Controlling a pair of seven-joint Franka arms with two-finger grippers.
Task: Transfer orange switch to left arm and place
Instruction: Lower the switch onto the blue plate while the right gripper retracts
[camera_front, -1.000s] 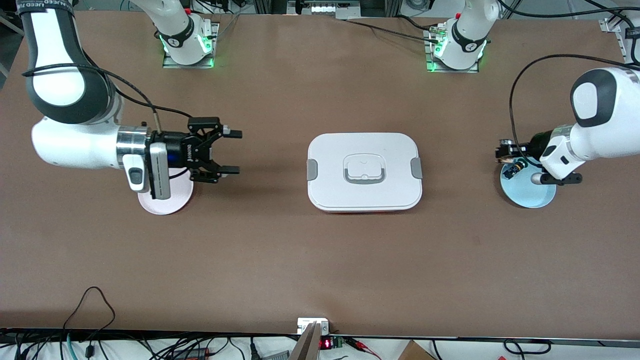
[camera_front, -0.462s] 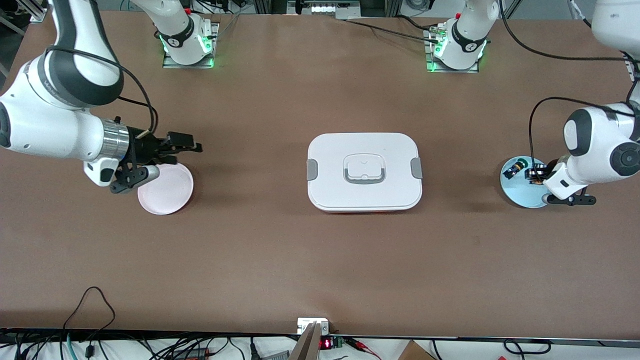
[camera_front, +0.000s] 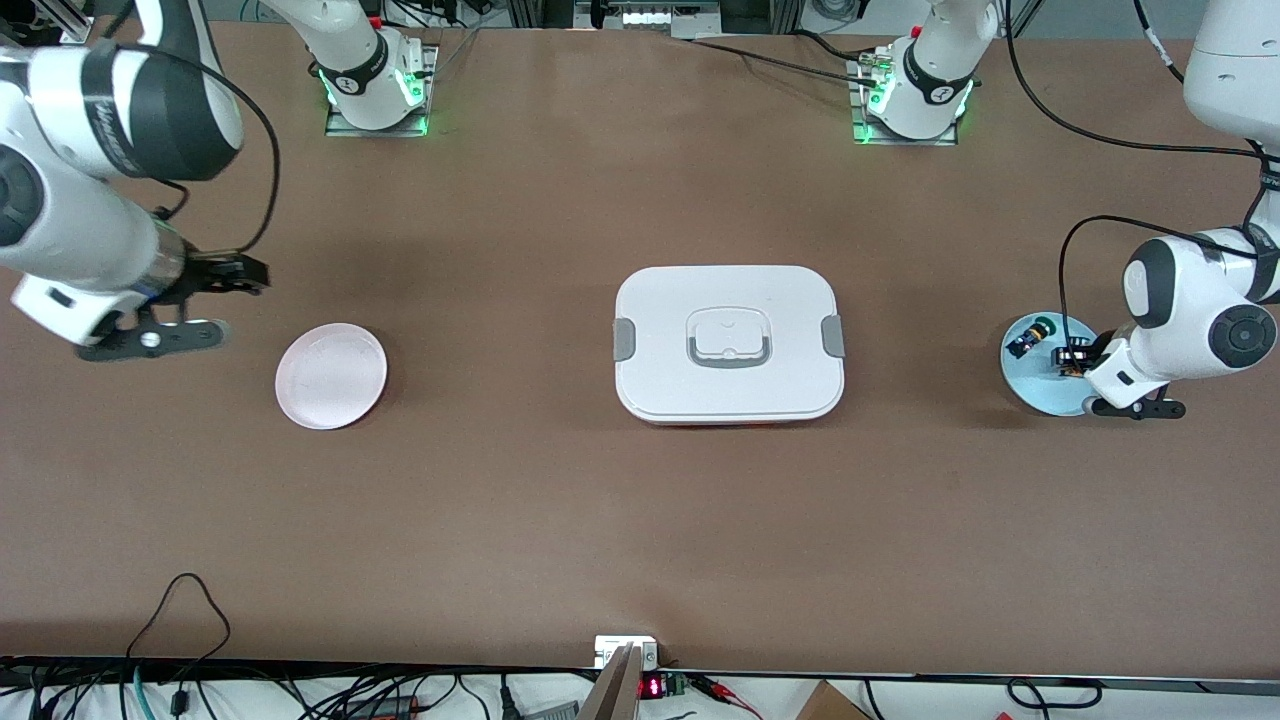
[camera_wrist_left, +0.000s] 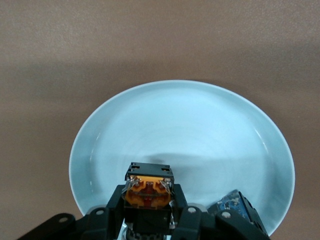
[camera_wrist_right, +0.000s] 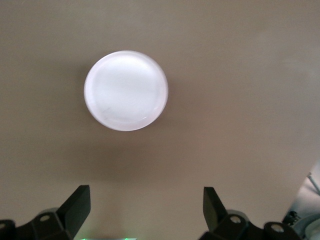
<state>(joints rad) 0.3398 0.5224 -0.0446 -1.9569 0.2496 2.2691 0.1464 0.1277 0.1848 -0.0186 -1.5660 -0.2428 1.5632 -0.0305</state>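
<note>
**Operator:** Checking station status. Report the left pincer and the task item.

**Technician:** Left pincer (camera_wrist_left: 149, 200) is down over the light blue plate (camera_front: 1040, 395), at the left arm's end of the desk (camera_front: 600, 520). Its fingers (camera_wrist_left: 116, 200) are pinched on the orange switch (camera_wrist_left: 148, 186). In the left wrist view the switch sits clamped between the two fingers, black body with its orange end facing the camera, above the plate's surface. Contact between switch and plate cannot be determined.

**Operator:** Other items on that plate?

**Technician:** One small blue-and-green component (camera_front: 1022, 343) lies on the plate, beside the pincer, toward the box.

**Operator:** Report the right pincer.

**Technician:** Right pincer (camera_front: 200, 305) hangs in the air over bare desk at the right arm's end. Fingers (camera_wrist_right: 77, 205) are spread wide, with nothing between them. In the right wrist view the pink plate (camera_wrist_right: 126, 90) lies below, apart from the pincer.

**Operator:** Position of the box?

**Technician:** White box (camera_front: 728, 343) sits closed at mid-desk, between the two plates and well apart from each. Grey clasps at both short sides; handle recessed in the lid. Neither arm is over it.
</note>
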